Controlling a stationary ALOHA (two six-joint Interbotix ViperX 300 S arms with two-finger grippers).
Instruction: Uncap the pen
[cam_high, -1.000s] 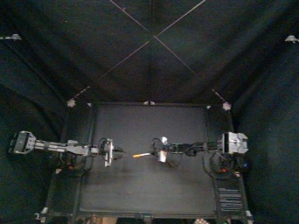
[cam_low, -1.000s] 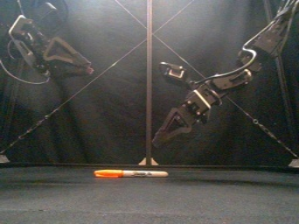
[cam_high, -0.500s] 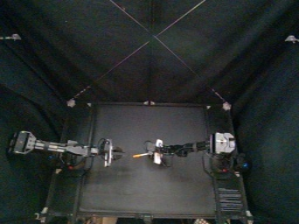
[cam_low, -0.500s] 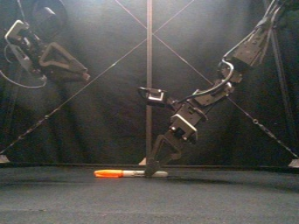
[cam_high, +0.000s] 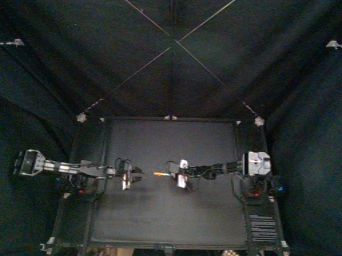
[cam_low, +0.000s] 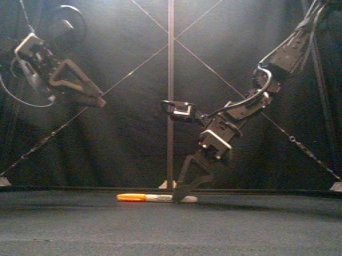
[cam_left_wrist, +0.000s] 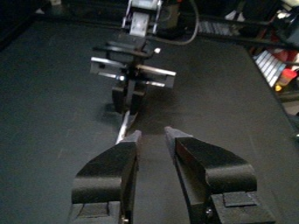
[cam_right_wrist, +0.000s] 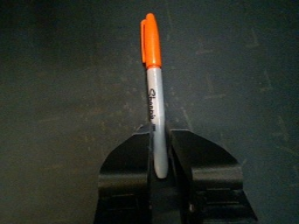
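While the left end effector (cam_left_wrist: 152, 136) hangs open-jawed, the right end effector (cam_right_wrist: 160, 136) clamps the pen (cam_low: 144, 197) on the counter (cam_low: 80, 216).

Black jointed arms — the black two-jawed left end effector (cam_left_wrist: 152, 133) and right end effector (cam_right_wrist: 162, 131) each sit under a silver cross-plate.

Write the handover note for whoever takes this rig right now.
Right gripper: down at the table, jaws shut on the grey barrel end of the pen.
Left gripper: open, raised off the table on the left side, facing the pen.
Pen: lies flat near the table's middle, with its orange cap on and pointing toward the left arm.
Done: barrel gripped.
Left: left gripper takes the cap, then the two pull apart.
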